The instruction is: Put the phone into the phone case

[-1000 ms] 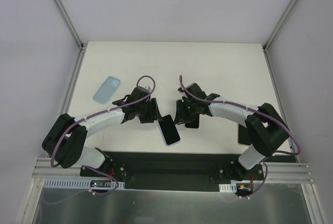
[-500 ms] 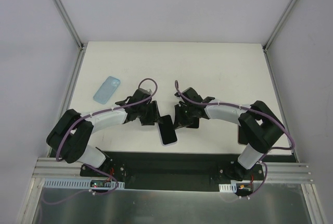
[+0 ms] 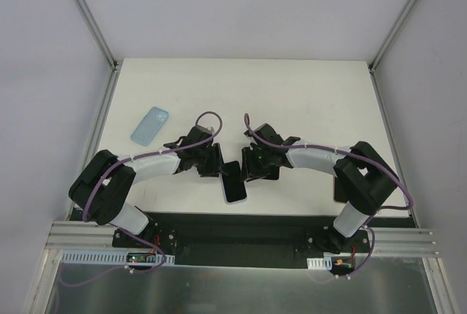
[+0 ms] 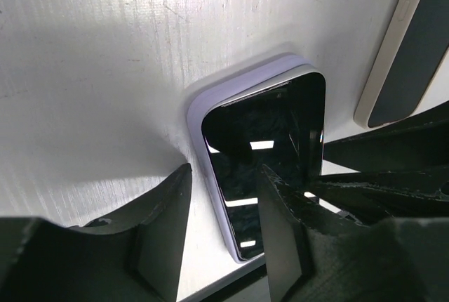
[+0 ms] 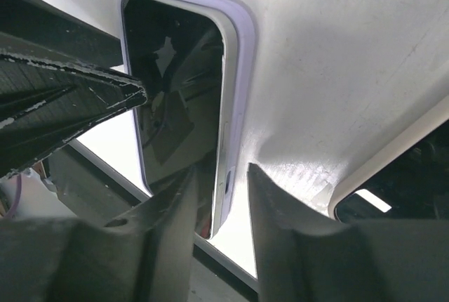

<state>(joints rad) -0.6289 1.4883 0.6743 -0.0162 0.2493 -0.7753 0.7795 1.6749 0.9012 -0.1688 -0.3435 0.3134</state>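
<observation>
Phone [image 3: 234,182] lies straighter than a second ago at near table [image 3: 306,95] edge, sitting in purple case [image 4: 200,105] | left gripper [image 4: 221,242], right gripper [image 5: 214,221] open, straddling its edges | seating looks almost finished

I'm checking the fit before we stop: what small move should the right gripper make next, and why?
Probably press the right gripper down on the phone along the edge beneath it. Its pale side wall shows above the lavender case rim there, so that side looks not fully seated.
</observation>
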